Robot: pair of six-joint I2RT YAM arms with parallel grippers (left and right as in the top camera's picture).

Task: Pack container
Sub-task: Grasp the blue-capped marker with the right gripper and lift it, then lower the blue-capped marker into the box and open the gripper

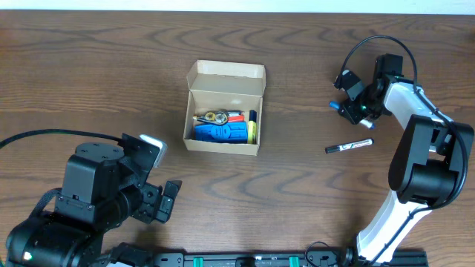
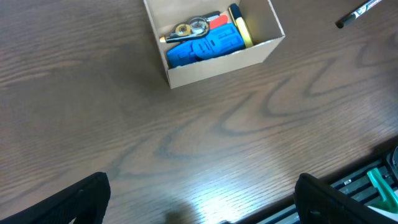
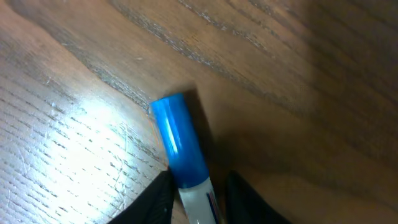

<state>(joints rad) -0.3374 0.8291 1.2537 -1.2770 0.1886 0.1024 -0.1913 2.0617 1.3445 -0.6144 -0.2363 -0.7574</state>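
Brown wood-grain tabletop (image 1: 89, 67) fills the overhead view. The container (image 1: 223, 110), a tan cardboard box, is located near the centre of the frame, with its flap lid (image 1: 226, 71) folded back towards the top edge. Inside it, a blue item (image 1: 219, 133), a yellow marker (image 1: 251, 130), a red item (image 1: 236, 118) and a roll of tape (image 1: 217, 116) are packed side by side. A black marker (image 1: 349, 146) lies on the bare wood right of centre, well apart from the box. The right hand (image 1: 347, 110) is lowered to the surface in the upper right, above the black marker in the frame. The left hand (image 1: 165, 202) is held at lower left, clear of the box.

In the left wrist view, the box is seen at top centre and the black marker at the top right corner. The two dark fingers (image 2: 84, 199) are set at the lower corners, spread wide with only wood between them.

In the right wrist view, a pen (image 3: 180, 143) with a blue cap and a white barrel lies on the wood. The fingers (image 3: 158, 199) are drawn close on either side of its barrel; whether they press it cannot be told.
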